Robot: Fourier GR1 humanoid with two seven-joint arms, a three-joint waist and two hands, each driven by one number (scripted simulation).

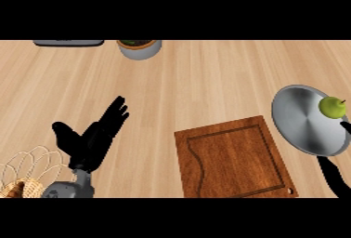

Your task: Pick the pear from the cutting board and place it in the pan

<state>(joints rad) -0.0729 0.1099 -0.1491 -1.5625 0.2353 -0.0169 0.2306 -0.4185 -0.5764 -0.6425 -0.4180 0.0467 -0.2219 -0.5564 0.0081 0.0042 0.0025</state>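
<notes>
The green pear [333,107] lies inside the silver pan [302,122] at the right, close to the pan's far right rim. The wooden cutting board [233,160] sits just left of the pan with nothing on it. My right hand [337,181] is mostly cut off by the right edge. A fingertip [347,126] shows just below the pear, apart from it. It holds nothing. My left hand [93,139] rests open at the lower left with its fingers pointing up, far from the board.
A wire basket [27,162] holding bread sits at the lower left corner beside my left forearm. At the far edge stand a grey pot with greenery [139,48] and a dark flat object [68,42]. Bare wooden counter [205,83] lies between them and the board.
</notes>
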